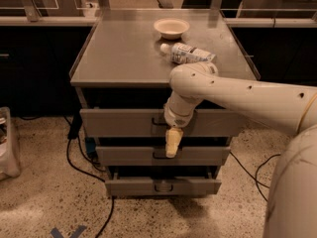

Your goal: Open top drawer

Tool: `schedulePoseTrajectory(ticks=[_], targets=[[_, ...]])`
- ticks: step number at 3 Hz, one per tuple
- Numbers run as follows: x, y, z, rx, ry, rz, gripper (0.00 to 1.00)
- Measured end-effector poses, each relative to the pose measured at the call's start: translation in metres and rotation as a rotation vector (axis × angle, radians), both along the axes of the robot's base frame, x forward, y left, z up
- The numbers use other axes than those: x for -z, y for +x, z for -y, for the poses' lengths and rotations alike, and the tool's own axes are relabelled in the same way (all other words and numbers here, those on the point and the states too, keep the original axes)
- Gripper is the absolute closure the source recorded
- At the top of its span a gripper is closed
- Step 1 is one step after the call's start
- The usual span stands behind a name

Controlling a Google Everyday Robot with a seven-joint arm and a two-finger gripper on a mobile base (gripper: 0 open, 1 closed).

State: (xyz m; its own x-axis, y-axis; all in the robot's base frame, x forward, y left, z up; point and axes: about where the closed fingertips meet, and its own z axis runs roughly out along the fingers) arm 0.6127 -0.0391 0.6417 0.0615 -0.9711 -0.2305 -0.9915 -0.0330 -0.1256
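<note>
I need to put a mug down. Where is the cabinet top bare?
The cabinet top is bare on its left half, from the left edge to the bowl and the lying bottle. Those two crowd the back right. The tool hangs in front, just below the top drawer.

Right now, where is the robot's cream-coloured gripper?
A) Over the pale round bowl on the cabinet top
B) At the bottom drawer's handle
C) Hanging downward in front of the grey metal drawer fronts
C: the gripper points down before the wide grey metal top drawer, near its centre, its tip reaching the middle drawer front.
</note>
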Motion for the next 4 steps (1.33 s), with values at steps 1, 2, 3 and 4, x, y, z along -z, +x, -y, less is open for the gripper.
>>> schedulePoseTrajectory(ticks=[1, 2, 3, 4], targets=[[-0.001, -0.008, 0.003, -0.004, 0.041, -0.069, 0.00], [-0.005, -0.008, 0.003, -0.004, 0.041, -0.070, 0.00], [-0.011, -0.027, 0.010, -0.003, 0.081, -0.167, 0.00], [-0.004, -0.032, 0.011, -0.001, 0.086, -0.189, 0.00]])
